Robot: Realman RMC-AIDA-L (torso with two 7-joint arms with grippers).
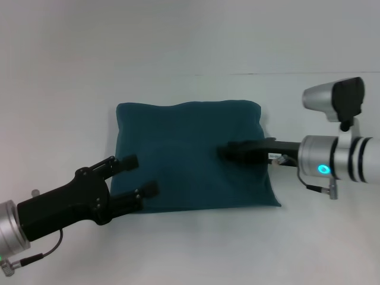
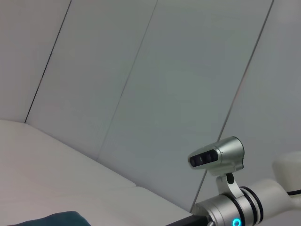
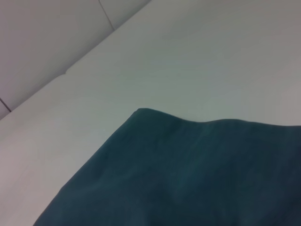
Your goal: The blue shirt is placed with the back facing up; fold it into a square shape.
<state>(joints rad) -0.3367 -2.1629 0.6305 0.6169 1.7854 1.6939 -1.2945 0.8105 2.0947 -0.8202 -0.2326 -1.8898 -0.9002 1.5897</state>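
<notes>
Item: your dark teal-blue cotton shirt (image 1: 196, 157), lying on the white table (image 1: 190, 41) as a near-square packet, so the folding looks all but done. Left gripper (image 1: 139, 176): fingers spread wide, empty, over the packet's near-left corner. Right gripper (image 1: 228, 151): low over the cloth's right half, probably pressing it flat; you cannot tell its opening.

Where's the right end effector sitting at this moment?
Head view: right end effector lies over the folded dark teal-blue cotton shirt, toward its right side, reaching in from the right.
</notes>
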